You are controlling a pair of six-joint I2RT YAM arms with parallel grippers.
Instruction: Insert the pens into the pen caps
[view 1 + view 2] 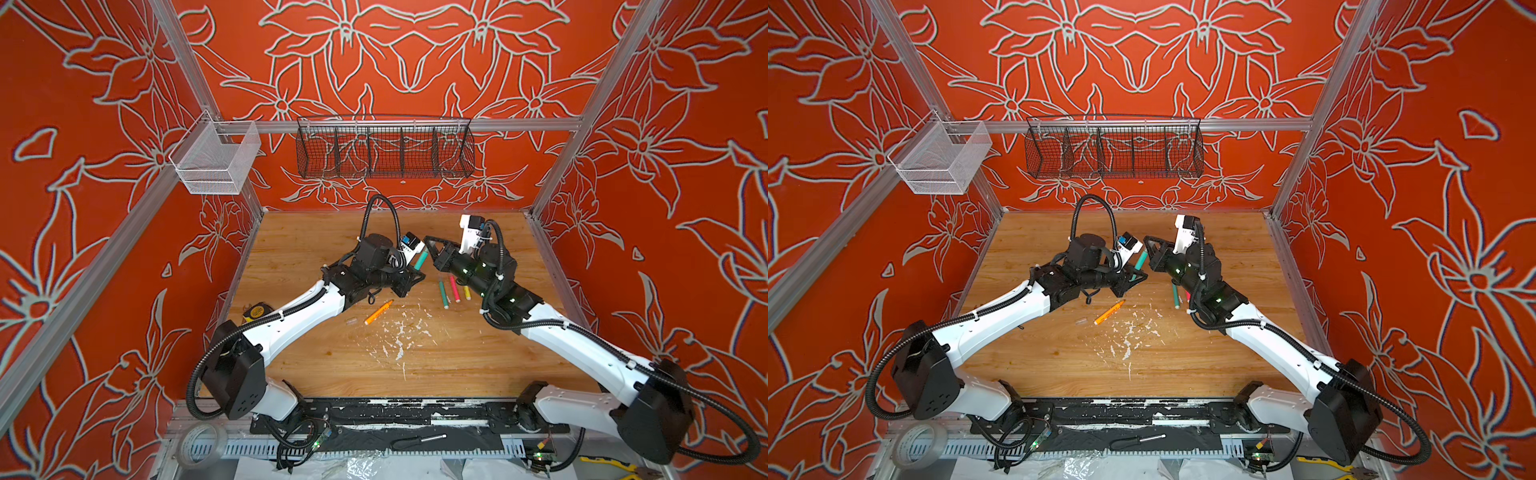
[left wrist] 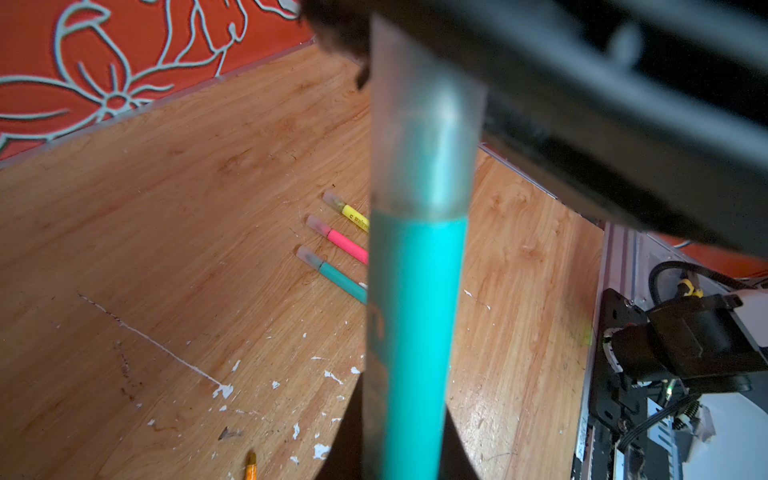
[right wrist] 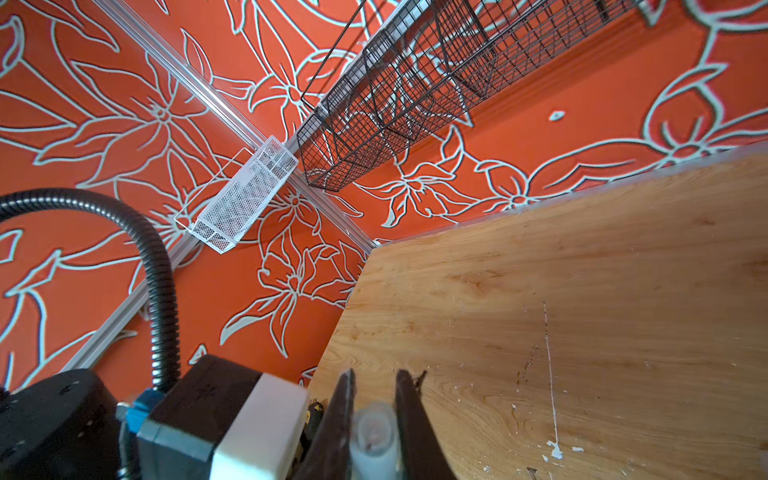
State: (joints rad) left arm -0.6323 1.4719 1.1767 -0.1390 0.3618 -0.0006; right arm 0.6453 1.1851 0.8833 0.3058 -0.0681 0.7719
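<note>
My left gripper [image 2: 403, 449] is shut on a teal pen [image 2: 411, 311], held above the table's middle in both top views [image 1: 420, 259]. A clear pen cap [image 2: 424, 137] sits over that pen's tip, and my right gripper [image 3: 376, 376] is shut on this cap [image 3: 374, 432]. The two grippers' tips are apart, with the pen and cap between them. Three capped pens lie side by side on the wood: yellow [image 2: 353, 214], pink [image 2: 345, 243] and teal [image 2: 338, 278]. An orange pen [image 1: 378, 311] lies uncapped, with a loose clear cap [image 1: 351, 320] beside it.
White paint flecks [image 1: 399, 332] scatter the wooden table [image 1: 311, 365]. A yellow tape measure [image 1: 257, 311] lies under the left arm. A black wire basket [image 1: 384, 149] and a white mesh basket [image 1: 216, 160] hang on the walls. A screwdriver [image 1: 419, 440] lies on the front rail.
</note>
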